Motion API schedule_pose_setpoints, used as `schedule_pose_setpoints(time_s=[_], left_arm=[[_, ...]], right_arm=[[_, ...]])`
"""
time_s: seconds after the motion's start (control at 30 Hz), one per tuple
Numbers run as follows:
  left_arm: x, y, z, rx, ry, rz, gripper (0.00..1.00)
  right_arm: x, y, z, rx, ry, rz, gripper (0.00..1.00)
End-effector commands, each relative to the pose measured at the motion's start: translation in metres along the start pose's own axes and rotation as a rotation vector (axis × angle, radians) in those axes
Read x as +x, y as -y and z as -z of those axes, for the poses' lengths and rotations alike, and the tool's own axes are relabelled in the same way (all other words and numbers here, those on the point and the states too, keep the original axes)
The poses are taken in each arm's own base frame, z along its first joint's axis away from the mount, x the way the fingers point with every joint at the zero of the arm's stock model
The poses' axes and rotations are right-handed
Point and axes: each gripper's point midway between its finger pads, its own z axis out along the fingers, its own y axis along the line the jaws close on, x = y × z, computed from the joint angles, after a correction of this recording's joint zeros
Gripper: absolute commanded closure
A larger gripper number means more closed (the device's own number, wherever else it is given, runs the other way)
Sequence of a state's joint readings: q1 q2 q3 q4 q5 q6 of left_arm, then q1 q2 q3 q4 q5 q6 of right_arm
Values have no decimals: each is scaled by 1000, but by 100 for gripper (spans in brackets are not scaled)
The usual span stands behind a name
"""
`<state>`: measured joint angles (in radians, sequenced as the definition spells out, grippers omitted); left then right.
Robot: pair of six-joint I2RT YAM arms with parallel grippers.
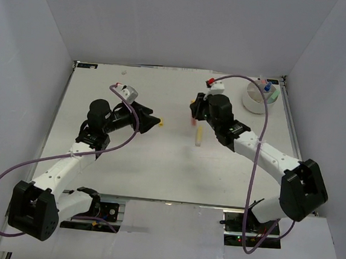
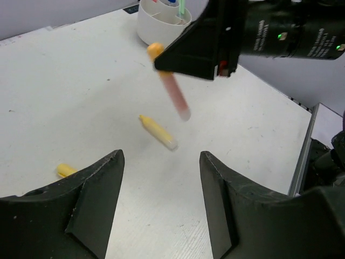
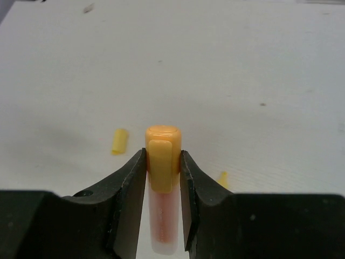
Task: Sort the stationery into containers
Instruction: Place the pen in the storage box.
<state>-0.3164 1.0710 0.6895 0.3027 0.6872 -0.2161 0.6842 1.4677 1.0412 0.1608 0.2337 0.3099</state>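
My right gripper (image 1: 194, 114) is shut on an orange-capped pink highlighter (image 3: 162, 162) and holds it upright above the table; the left wrist view shows it hanging tilted (image 2: 173, 94). A yellow highlighter (image 1: 200, 135) lies on the table just below it (image 2: 157, 131). A tiny yellow highlighter cap lies near my left gripper (image 1: 154, 123), which is open and empty (image 2: 160, 156). The cap also shows in the wrist views (image 2: 66, 170) (image 3: 119, 141). The round white tub (image 1: 254, 103) stands at the far right with several items in it (image 2: 153, 29).
White walls close the table at the back and both sides. A blue-capped bottle (image 1: 266, 87) stands in the tub. The right arm's purple cable (image 1: 262, 122) loops past the tub.
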Motion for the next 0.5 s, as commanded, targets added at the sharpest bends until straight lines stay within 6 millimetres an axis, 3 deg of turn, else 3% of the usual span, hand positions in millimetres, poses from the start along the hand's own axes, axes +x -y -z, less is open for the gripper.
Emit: schedule_pose_setpoints(time_s=[0.0, 0.03, 0.1, 0.13, 0.2, 0.23, 0.33, 0.43, 0.47], left_arm=[[-18, -10, -1, -76, 28, 11, 31], [-16, -17, -1, -123, 21, 29, 30], [-17, -26, 0, -175, 22, 45, 28], [-16, -33, 2, -222, 20, 56, 27], [-18, -41, 5, -276, 27, 66, 22], [-16, -46, 7, -306, 21, 78, 20], [-16, -60, 14, -402, 24, 92, 12], [-15, -70, 19, -471, 18, 99, 5], [-14, -73, 19, -483, 13, 100, 4]], right_arm=[[-62, 62, 29, 180, 245, -6, 92], [-74, 89, 36, 241, 298, -20, 92], [-78, 125, 55, 339, 350, -13, 92], [-92, 150, 66, 401, 418, -21, 92], [-95, 182, 83, 493, 463, -3, 92], [-107, 209, 96, 562, 520, -9, 92], [-121, 260, 119, 671, 606, -17, 92], [-130, 298, 125, 740, 632, -16, 92], [-130, 302, 115, 733, 634, -8, 92]])
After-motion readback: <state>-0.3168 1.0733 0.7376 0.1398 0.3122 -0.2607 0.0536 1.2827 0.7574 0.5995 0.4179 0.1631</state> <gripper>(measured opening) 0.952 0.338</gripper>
